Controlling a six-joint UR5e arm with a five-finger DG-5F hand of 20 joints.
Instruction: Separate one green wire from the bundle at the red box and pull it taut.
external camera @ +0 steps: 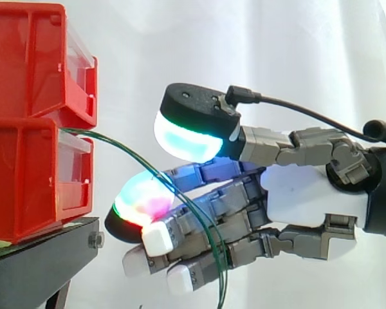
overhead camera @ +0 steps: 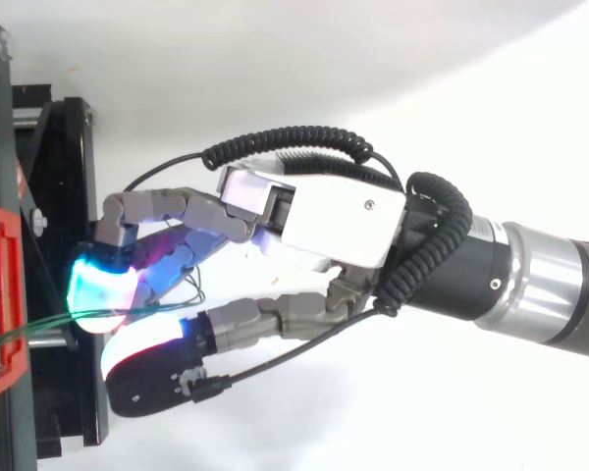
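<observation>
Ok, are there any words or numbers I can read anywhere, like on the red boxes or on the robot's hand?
No text can be read anywhere in these pictures.
Red bins: plain, with no label or number on them.
Hand: its white cover is bare, with no words.
Black stand: no sign on it.
Green wires: no tags.

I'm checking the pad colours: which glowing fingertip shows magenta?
The lower fingertip, crossed by the green wires, shows magenta with green edges; the upper fingertip glows cyan and white.
</observation>
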